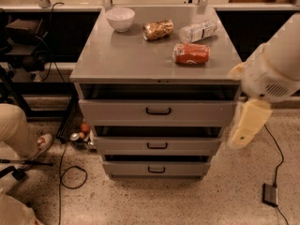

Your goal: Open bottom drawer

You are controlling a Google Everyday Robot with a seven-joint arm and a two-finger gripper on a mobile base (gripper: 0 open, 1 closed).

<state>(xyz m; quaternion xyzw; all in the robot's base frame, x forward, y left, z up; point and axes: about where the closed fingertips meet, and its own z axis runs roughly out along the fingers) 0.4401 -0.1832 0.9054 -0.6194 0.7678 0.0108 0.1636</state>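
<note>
Bottom drawer point(157, 168) sits lowest in the grey metal cabinet, at lower centre of the frame just above the speckled floor point(197, 203); its flat front looks the narrowest of the three and carries a small black bar handle point(156, 169); a dark slot shows above the front, but the inside is hidden beneath the middle drawer point(157, 146); the top drawer point(158, 111) is the widest, with a larger black handle; the gripper point(247, 125) hangs at the right edge of the frame, a smooth cream-coloured piece beside the cabinet's right side and apart from every handle; whether it is open or closed cannot be told, and the arm above it is cut off by the frame; on the matte cabinet top point(126, 60) lie a round white bowl point(120, 18), a gold-brown can on its side, a clear plastic bottle point(198, 31) on its side and a red can point(191, 54), its label too blurred to read.
</note>
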